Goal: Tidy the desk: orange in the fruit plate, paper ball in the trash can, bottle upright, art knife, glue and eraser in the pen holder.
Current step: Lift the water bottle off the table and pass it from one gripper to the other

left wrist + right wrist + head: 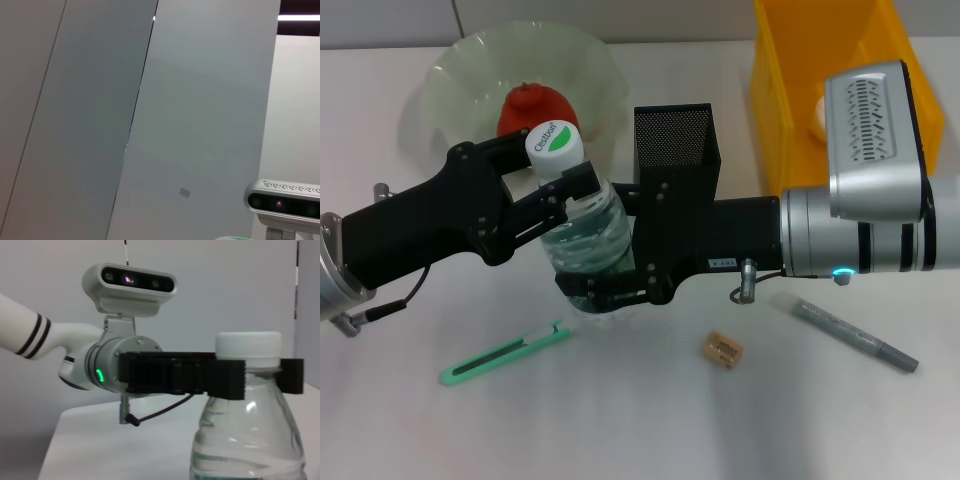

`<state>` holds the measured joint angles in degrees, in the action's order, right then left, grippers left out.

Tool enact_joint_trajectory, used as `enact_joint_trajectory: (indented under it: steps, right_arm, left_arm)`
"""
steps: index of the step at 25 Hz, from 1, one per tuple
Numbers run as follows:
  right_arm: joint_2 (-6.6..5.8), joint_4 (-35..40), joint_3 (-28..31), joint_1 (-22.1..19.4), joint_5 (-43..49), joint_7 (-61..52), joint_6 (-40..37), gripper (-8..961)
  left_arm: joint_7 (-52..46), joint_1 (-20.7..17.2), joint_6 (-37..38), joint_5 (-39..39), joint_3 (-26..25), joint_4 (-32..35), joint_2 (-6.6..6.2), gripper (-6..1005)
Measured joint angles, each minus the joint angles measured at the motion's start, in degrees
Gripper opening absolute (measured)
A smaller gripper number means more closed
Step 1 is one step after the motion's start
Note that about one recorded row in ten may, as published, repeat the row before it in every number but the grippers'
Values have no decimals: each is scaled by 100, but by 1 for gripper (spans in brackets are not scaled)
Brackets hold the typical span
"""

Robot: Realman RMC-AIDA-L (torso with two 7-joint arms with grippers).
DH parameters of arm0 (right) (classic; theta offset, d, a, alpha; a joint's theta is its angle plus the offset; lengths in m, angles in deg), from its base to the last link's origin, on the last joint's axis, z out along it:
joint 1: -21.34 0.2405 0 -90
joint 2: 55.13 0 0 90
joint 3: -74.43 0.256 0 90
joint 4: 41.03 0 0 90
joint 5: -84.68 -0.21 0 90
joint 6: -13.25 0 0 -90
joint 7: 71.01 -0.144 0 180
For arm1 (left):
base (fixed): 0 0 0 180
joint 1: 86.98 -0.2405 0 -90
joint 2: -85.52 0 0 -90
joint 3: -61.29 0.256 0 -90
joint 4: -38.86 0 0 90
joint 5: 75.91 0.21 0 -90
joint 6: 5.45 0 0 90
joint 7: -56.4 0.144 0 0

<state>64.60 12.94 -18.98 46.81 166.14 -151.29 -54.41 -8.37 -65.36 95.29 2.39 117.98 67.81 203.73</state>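
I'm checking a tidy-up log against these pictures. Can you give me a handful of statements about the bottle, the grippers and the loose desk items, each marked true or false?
1. The clear plastic water bottle with the white cap stands upright. True.
2. The left gripper holds the bottle at its neck, just under the cap. True.
3. The right gripper is parked away from the bottle. False: it grips the bottle's lower body.
4. The green art knife is inside the black mesh pen holder. False: it lies on the white desk.
5. The small tan eraser lies on the desk. True.
6. The yellow plastic bin is overturned. False: it sits upright, open side up.
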Motion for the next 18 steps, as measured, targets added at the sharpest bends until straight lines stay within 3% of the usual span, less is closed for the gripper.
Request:
enact_joint_trajectory:
  steps: [7,18]
  right_arm:
    - [5,-160,83,-73,-15,25,350,794]
    - [-2,-350,70,-75,-306,360,361,795]
  left_arm:
    - [-60,-132,-32,22,-161,428,-40,453]
    - [-224,-185,7,0,-451,543,-92,451]
